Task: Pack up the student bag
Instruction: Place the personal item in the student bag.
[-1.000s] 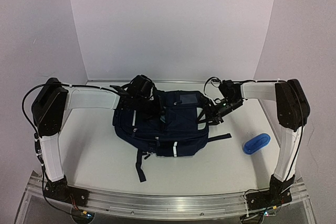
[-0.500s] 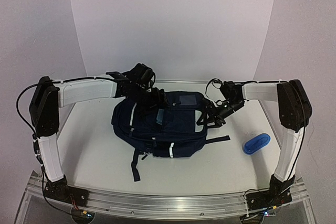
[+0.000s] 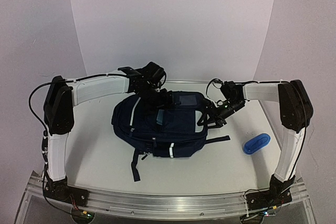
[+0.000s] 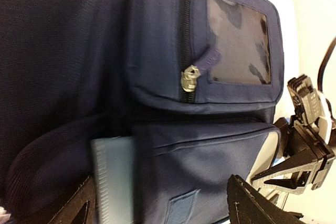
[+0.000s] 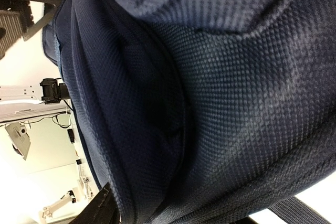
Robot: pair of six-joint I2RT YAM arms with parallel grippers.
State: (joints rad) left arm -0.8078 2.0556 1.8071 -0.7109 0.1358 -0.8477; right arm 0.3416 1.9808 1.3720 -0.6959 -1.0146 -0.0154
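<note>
The student bag (image 3: 163,129) lies flat mid-table, navy with white stripes. A flat light-blue item (image 3: 160,115) sticks out of its upper pocket; in the left wrist view this item (image 4: 113,179) stands in the pocket just beside one finger. My left gripper (image 3: 159,99) hovers over the bag's far edge, open (image 4: 168,208), holding nothing. My right gripper (image 3: 211,117) is at the bag's right side, shut on a thick fold of its wall. Bag fabric (image 5: 210,103) fills the right wrist view. One finger (image 5: 97,208) shows there and the other is hidden by cloth.
A small blue pouch (image 3: 256,143) lies on the table to the right of the bag. A dark strap (image 3: 136,166) trails from the bag toward the near edge. White walls close the back and sides.
My left gripper has opened, let go of the light-blue item in the pocket and drawn back toward the far wall. The bag shifted slightly left early on. The right gripper stays put.
</note>
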